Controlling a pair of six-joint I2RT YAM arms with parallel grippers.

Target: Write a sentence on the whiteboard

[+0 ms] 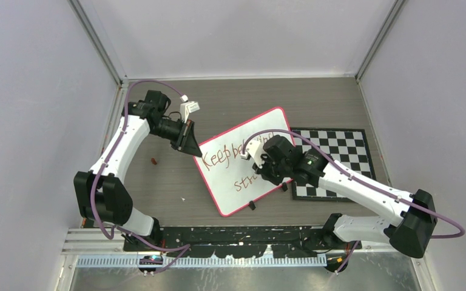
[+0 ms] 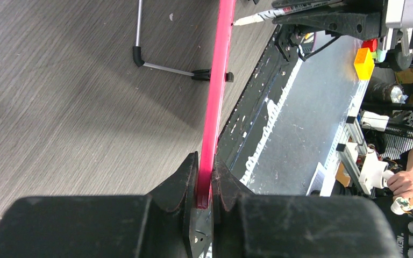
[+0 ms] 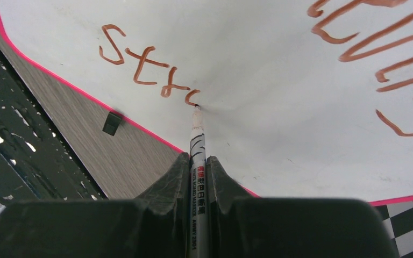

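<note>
Grey wood-grain tabletop (image 1: 158, 182) inside a pale-walled cell, arm bases at the near edge. Whiteboard (image 1: 224, 185) sits mid-tabletop, turned at an angle, its right edge beside a black-and-white checkered board (image 1: 340, 148). Left hand (image 2: 204, 166) is closed narrow on the board's pink rim at its left edge, one finger on each face. Judged purpose: to brace the board so it does not slide or swing under the pen's push. Right hand (image 3: 196, 158) is clamped tight on a whiteboard marker (image 3: 198, 148), barrel lying along the gap between the fingers, nib forward and touching the white face. This suits steady strokes, with the wrist camera looking straight down the pen. The sentence (image 3: 140, 67) is unfinished. The upper line starts "Keep" and its remainder is partly hidden by the right arm in the overhead view. The lower line reads "Str", with a small curl of the next letter begun at the nib. Two small black feet show at the near rim. Judged stage: late, mid-word on the second line.
</note>
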